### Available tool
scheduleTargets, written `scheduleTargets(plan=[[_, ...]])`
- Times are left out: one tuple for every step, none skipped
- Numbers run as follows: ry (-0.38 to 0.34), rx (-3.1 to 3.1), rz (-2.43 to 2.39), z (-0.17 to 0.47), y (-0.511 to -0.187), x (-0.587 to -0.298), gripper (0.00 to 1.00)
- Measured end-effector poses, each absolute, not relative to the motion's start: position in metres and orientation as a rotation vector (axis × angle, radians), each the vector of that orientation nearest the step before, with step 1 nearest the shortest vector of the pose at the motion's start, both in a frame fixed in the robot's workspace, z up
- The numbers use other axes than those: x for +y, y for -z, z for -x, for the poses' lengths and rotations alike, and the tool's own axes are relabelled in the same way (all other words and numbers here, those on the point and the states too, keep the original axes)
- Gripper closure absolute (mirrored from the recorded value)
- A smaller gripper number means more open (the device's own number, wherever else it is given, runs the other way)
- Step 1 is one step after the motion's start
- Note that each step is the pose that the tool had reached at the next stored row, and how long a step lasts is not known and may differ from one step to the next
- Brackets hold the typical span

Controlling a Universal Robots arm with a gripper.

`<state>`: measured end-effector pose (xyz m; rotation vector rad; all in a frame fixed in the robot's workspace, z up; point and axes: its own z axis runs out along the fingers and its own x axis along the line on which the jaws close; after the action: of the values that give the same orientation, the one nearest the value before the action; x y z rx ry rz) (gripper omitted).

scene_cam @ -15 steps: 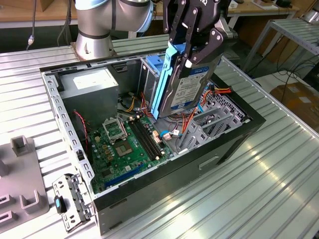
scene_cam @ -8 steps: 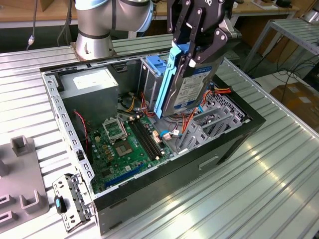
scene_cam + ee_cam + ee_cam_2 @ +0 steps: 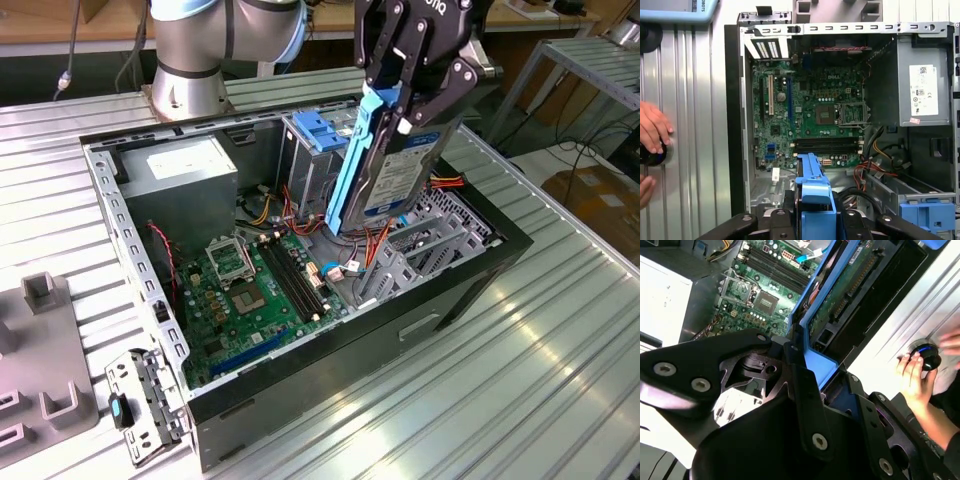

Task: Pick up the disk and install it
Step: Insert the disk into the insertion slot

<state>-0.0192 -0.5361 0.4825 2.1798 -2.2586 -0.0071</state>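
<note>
My gripper (image 3: 405,112) is shut on the disk (image 3: 405,178), a silver-grey drive with a white-and-blue label and blue side rails. It hangs on edge, slightly tilted, over the open computer case (image 3: 480,275), its lower end among the red cables beside the grey cage with a blue top (image 3: 312,135). In the second wrist view the disk (image 3: 850,285) shows its green circuit side beyond the black fingers (image 3: 805,390). The first wrist view has a blue rail of the disk (image 3: 812,187) above the motherboard (image 3: 815,110).
A grey power supply box with a white sticker (image 3: 185,178) fills the case's far corner. A person's hand (image 3: 914,376) rests on a black knob beside the case. On the table, a loose metal bracket (image 3: 145,405) and a grey fixture (image 3: 45,350) lie at the exterior view's left.
</note>
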Motion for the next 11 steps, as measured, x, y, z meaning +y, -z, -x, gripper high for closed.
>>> scheduleTargets(plan=[[0.005,-2.258,-2.179,0.018,-0.482,-0.536,0.63],[0.004,-2.257,-2.178,0.017,-0.482,-0.536,0.63],[0.001,-2.256,-2.177,0.015,-0.482,-0.537,0.63],[0.000,-2.255,-2.176,0.015,-0.482,-0.537,0.63],[-0.001,-2.255,-2.176,0.014,-0.482,-0.538,0.63],[-0.002,-2.255,-2.176,0.013,-0.482,-0.538,0.63],[-0.003,-2.254,-2.176,0.011,-0.482,-0.540,0.63],[-0.003,-2.254,-2.175,0.009,-0.482,-0.541,0.63],[-0.004,-2.254,-2.175,0.005,-0.481,-0.543,0.63],[-0.004,-2.254,-2.175,0.001,-0.480,-0.544,0.63],[-0.005,-2.254,-2.175,-0.004,-0.480,-0.545,0.63]])
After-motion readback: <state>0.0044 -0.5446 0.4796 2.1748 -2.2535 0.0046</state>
